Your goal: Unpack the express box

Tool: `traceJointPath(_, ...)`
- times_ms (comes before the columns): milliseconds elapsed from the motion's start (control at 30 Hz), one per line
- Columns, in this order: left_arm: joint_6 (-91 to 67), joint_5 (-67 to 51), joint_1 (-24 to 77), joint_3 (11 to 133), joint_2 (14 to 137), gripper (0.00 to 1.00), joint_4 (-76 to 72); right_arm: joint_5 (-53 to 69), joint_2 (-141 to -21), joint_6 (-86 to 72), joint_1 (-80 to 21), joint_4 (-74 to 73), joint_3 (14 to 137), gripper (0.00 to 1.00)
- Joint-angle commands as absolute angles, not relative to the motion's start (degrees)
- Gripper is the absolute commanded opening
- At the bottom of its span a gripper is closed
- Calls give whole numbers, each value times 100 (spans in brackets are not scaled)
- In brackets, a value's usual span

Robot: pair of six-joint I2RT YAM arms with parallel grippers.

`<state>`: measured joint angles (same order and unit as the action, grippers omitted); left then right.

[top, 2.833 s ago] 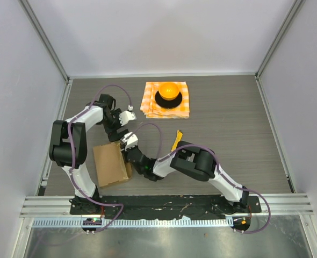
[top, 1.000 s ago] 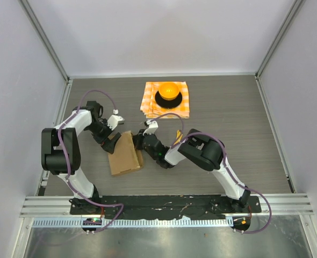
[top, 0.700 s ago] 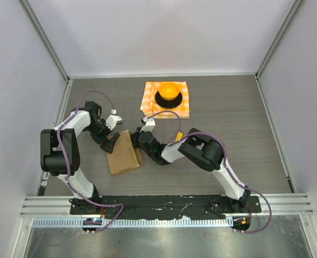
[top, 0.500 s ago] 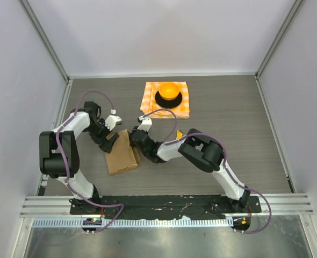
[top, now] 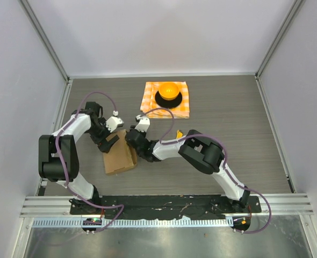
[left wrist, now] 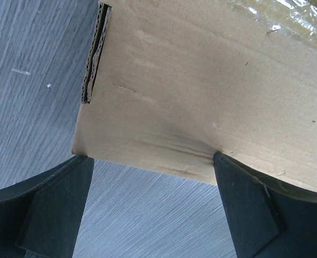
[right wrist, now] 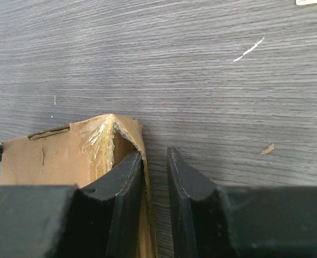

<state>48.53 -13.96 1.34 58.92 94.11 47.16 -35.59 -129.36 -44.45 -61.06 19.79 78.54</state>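
Two grippers at flat brown cardboard express box: L gripper wide open, box edge just ahead of it; R gripper slightly parted, taped box corner touching one finger.

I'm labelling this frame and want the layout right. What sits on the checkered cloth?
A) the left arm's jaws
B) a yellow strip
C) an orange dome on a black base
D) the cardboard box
C: in the top view the orange dome on its black base stands on the cloth, while the box lies nearer the arms, apart from it.
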Motion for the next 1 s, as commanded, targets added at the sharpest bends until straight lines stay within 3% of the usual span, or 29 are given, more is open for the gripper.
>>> traceJointPath(0,5264,-1468,378,5247,10010,100,4746,-3675,-13763,-5228,-5757,-132,7366,26)
traceJointPath(167,5388,-1468,378,5072,10011,100,4790,-2842,-13764,-5721,-5441,472,6867,1)
traceJointPath(433,5370,-1573,378,5159,10055,100,4913,-1759,-13666,-5836,-5282,2706,5968,1)
traceJointPath(600,5396,-1661,378,5230,10046,100,5036,-1828,-13808,-5959,-5203,2032,6214,1)
traceJointPath(733,5405,-1670,387,5194,10072,100,5080,-1933,-13501,-5714,-5028,1977,6188,22)
traceJointPath(867,5414,-1714,413,5203,10072,100,5115,-2417,-12894,-5088,-4984,1654,6266,32)
traceJointPath(967,5405,-1731,439,5221,10107,100,5124,-2356,-12798,-4825,-5053,1556,6249,33)
